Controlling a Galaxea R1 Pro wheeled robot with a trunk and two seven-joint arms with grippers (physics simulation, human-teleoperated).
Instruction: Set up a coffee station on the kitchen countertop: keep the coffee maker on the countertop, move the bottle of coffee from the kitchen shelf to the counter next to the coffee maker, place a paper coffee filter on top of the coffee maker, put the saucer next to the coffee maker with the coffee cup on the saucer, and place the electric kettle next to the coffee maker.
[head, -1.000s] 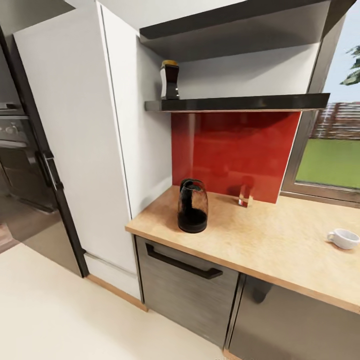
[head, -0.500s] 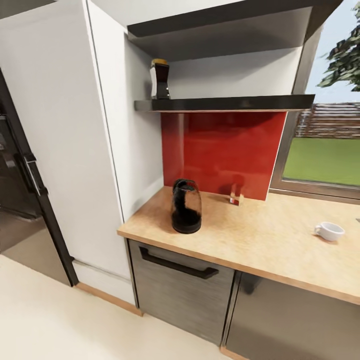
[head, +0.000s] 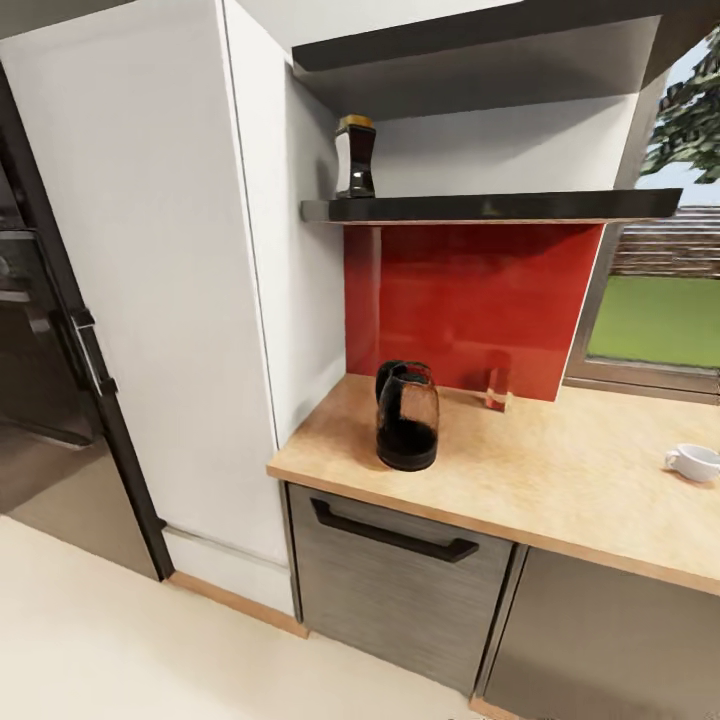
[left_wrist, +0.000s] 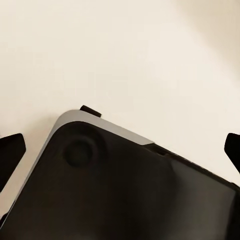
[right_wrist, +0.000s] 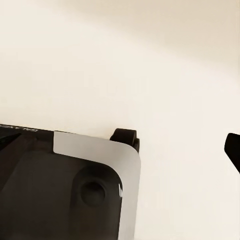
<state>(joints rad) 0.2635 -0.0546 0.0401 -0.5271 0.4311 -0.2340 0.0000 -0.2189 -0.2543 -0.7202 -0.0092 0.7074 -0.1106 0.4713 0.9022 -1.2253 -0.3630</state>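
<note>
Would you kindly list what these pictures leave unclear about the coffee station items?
- Coffee cup, head view: partly cut off by the right edge.
- Bottle of coffee on the kitchen shelf, head view: label too small to read.
- Small object at the red backsplash: too blurred to identify.

Head view looks forward and down at the kitchen countertop (head: 560, 470); both wrist views face the floor (left_wrist: 125, 55).

On the bench (head: 560, 490), the electric kettle (head: 407, 416) stands below the kitchen shelf (head: 480, 207) bearing the bottle of coffee (head: 355, 157), the coffee cup (head: 693, 461) far right of the kettle.
</note>
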